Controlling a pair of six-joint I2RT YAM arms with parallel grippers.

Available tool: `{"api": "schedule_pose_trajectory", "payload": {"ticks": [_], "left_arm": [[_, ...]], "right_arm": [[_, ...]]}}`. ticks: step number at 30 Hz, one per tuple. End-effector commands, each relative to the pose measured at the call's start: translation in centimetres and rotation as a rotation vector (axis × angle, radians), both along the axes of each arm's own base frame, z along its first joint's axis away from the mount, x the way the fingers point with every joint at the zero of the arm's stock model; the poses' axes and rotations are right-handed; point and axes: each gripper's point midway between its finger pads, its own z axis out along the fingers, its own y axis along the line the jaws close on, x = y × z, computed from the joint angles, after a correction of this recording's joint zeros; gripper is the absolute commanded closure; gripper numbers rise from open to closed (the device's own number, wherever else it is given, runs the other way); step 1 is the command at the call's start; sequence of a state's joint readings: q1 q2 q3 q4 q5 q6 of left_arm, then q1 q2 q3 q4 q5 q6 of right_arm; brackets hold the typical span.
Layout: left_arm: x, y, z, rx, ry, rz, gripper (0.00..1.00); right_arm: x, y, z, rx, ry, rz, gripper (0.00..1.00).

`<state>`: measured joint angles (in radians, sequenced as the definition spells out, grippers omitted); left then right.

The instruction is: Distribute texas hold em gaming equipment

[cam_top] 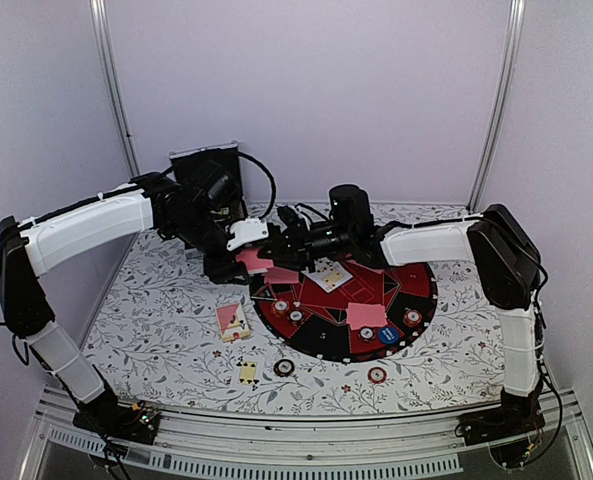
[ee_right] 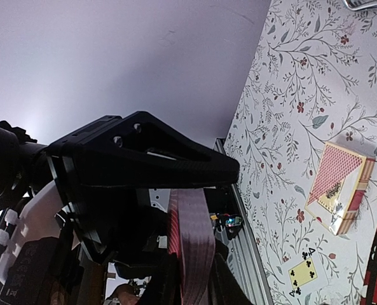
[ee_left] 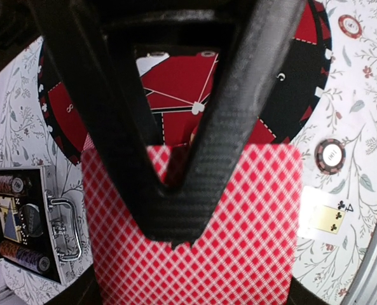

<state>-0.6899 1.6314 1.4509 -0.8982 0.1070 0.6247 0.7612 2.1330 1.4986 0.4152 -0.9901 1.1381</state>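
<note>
Left wrist: cards (ee_left: 252, 222) show pink backs behind the right pincer.

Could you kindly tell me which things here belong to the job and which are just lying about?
Job: held deck, card box, loose cards, poker chips, blue button.
Just lying about: black case, round mat, floral tablecloth.

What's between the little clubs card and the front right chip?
One more striped chip, close to the clubs card; then bare tablecloth up to the other chip. Top view shows it.
</note>
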Motion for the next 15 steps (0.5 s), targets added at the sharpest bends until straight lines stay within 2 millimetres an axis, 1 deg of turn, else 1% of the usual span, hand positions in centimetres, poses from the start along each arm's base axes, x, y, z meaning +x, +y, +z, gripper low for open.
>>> {"api": "schedule_pose_trajectory", "payload": {"ticks": [1,5,8,10,15], "left_arm": [[0.28,1.21,0.19,0.025,-0.012,0.030,1.00],[0.33,1.22,0.33,0.023,-0.016,0.031,1.00],[0.35,1.23,0.37,0.021,-0.016,0.031,1.00],[0.35,1.20,0.36,0.021,-0.017,0.031,1.00],[0.41,1.24,0.30,0.023,-0.017,0.032,1.00]], "right_arm": [[0.84,-1.68,-0.37,-0.039,0.006,-0.017,0.78],[0.86,-1.67,-0.41,-0.042,0.008,-0.017,0.72],[0.70,-1.58,-0.59,-0.045,0.009,-0.014,0.69],[0.54,-1.45,-0.80,-0.048,0.012,-0.009,0.69],[0.34,-1.27,-0.99,-0.049,0.019,0.000,0.76]]}}
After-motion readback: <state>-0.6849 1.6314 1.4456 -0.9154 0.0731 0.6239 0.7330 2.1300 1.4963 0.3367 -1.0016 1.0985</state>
